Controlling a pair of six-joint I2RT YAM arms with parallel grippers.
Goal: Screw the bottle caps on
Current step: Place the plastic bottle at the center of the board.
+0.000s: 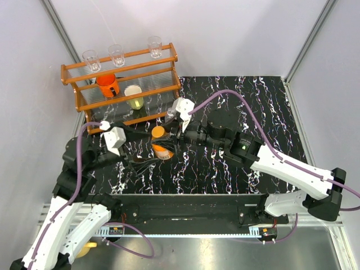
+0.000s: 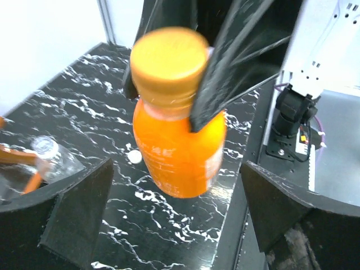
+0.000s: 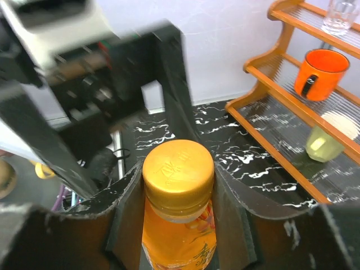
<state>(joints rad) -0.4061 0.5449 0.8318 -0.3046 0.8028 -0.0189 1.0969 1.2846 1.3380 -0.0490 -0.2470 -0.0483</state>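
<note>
Right wrist view: orange bottle upright, orange cap topmost, pinched by right gripper. Left gripper open; rack upper right.

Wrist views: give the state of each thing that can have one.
orange cap: on the orange bottle
orange bottle: capped, gripped at the neck
right gripper: shut on the orange bottle
left gripper: open, holding nothing
white cap: loose on the table
orange mug: upright

Wooden rack holding drinking glasses, orange mug, pale cup
</note>
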